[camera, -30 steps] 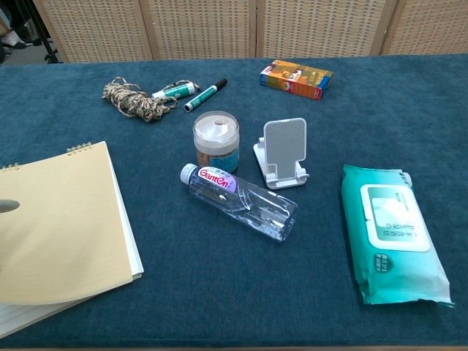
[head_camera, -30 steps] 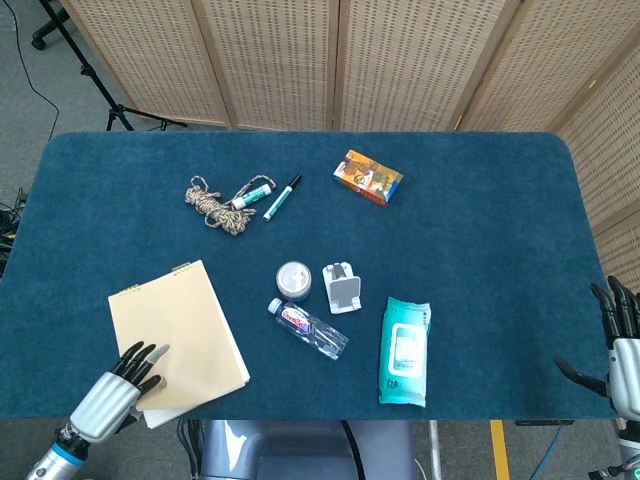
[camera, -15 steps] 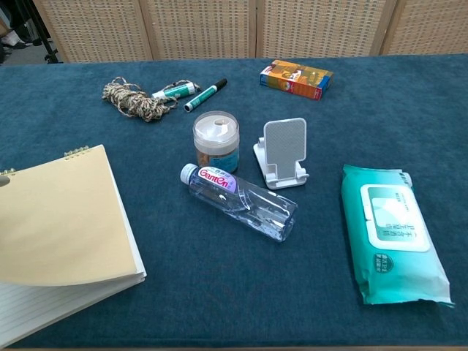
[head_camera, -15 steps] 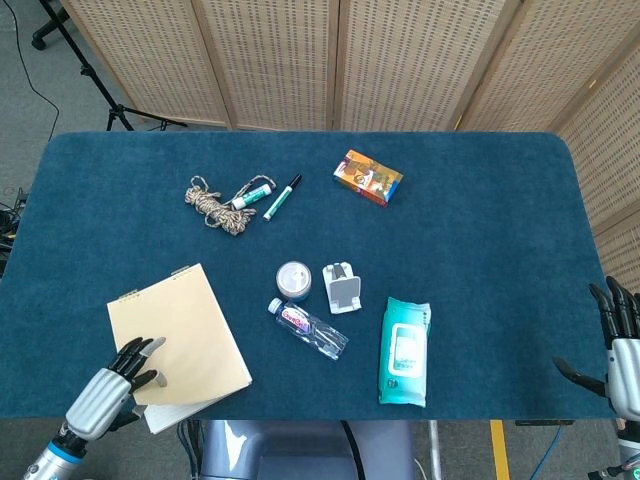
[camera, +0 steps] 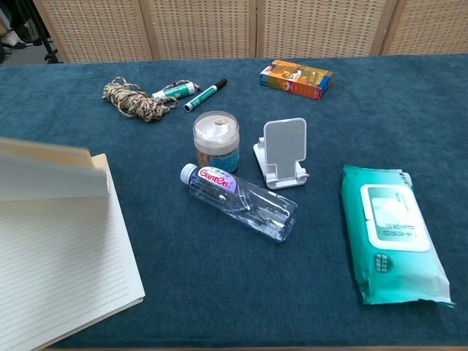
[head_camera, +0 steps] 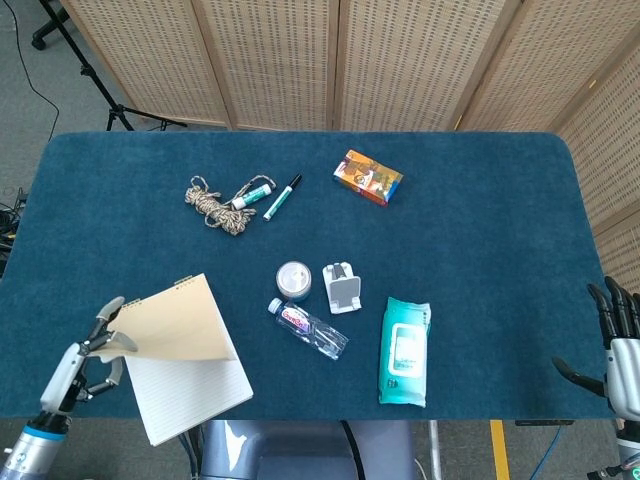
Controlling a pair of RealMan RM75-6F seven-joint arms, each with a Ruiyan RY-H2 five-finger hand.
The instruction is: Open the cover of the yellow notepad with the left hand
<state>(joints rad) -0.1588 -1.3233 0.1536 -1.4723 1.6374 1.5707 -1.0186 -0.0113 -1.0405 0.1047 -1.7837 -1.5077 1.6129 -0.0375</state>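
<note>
Wicker screens stand behind a blue tabletop where the cover of the yellow notepad now stands raised, swung up toward 11 o'clock off the pad. A second ago it lay almost flat with your left robot hand resting on its near corner; half a second ago it had only begun to bow upward. In the chest view the lined first page is only partly bared and the cover still hangs over its far part.

By the look of it, the opening is most of the way done; what remains is carrying the cover over the spiral binding so it stays back on its own.

Your left robot hand sits at 9 o'clock of the pad, by the tabletop's near left edge, turned on its side and grasping the cover's left edge between its fingers, with the forearm running down out of the head view. The chest view does not show this hand at all.

Your right robot hand waits at the near right corner, well apart from everything, fingers spread and upright, released and holding nothing.

At 3 o'clock of the pad, untouched, lie a clear water bottle, a round jar and a white phone stand.
</note>
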